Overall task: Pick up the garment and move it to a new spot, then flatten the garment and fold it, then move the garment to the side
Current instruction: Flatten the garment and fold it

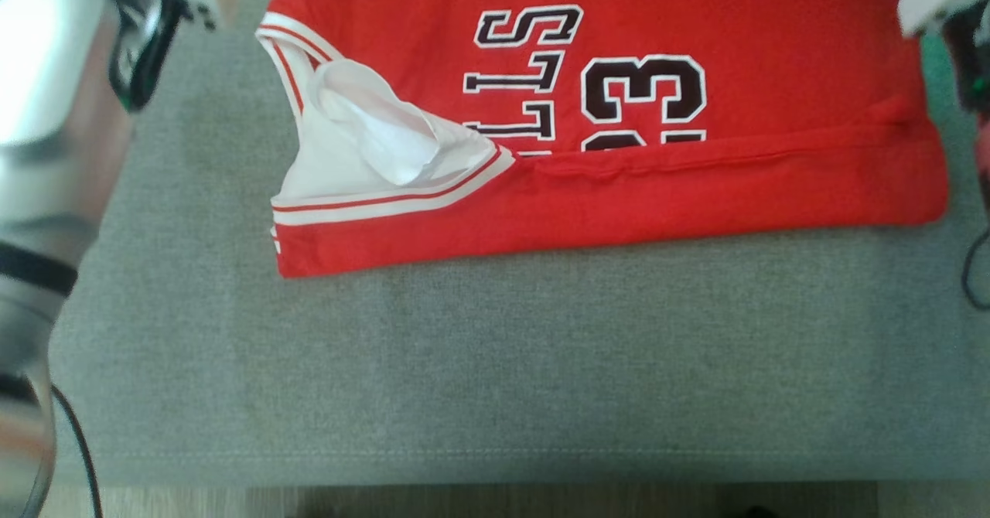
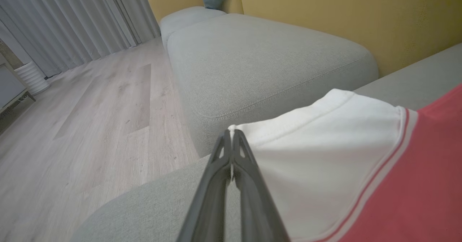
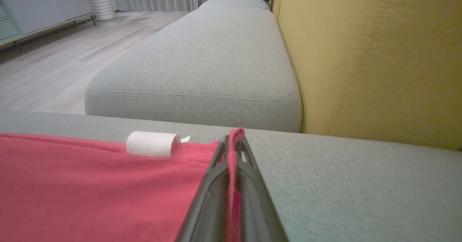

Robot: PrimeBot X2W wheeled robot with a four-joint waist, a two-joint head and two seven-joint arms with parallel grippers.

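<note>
While folded, jersey (image 1: 619, 116) lies 12 o'clock on sofa (image 1: 464, 363).
Clamped: left end effector (image 2: 231, 135) on sleeve (image 2: 325, 144), right end effector (image 3: 232, 141) on hem (image 3: 236, 132).

soft, even daylight; shadows are faint, just a thin one under the near hem of the garment (image 1: 696, 193). in the head view its red is saturated and sharp, while the pale forearm (image 1: 46, 85) on the left hand's side is smeared with blur and white glare. in the wrist views the cloth washes to pink. the left hand (image 2: 231, 133) and right hand (image 3: 232, 139) blur toward the lens. beyond the left hand the curtains (image 2: 72, 21) glow and the floor (image 2: 101, 101) has a mild sheen.
</note>
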